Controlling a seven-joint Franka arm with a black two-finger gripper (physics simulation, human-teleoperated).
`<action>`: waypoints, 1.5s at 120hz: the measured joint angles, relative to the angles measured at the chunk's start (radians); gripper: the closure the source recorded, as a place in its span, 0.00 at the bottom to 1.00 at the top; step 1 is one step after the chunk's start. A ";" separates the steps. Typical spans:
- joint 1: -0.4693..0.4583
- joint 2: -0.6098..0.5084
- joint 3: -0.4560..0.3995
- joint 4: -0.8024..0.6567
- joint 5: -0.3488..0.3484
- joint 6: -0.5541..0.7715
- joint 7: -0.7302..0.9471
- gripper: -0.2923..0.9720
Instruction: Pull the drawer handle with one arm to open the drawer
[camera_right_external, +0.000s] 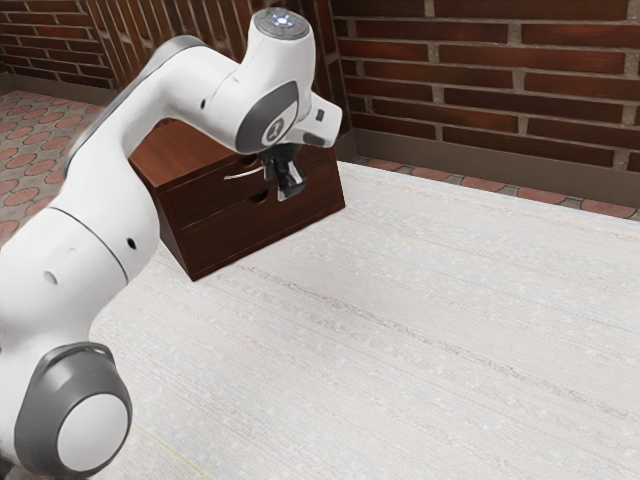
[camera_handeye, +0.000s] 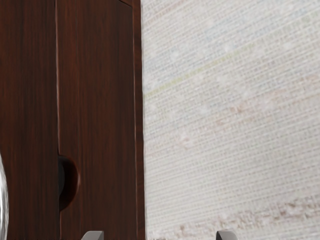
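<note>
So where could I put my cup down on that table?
The table is bare from the wooden chest out to the exterior view's right, and back toward the brick wall. Crowded only at the chest's front, where the hand hangs beside the handle.

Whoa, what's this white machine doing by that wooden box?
A white robot arm is working at a dark brown wooden drawer cabinet on a pale table. Its black end effector hangs open in front of the cabinet, beside the curved silver drawer handle, not gripping it. Nothing looks pulled open yet.
</note>
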 joint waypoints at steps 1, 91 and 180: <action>0.002 0.003 0.000 0.001 0.000 0.001 -0.001 0.58; 0.128 0.105 0.000 0.050 0.004 0.217 -0.047 0.62; 0.036 -0.212 -0.032 -0.416 -0.064 0.213 -0.069 0.81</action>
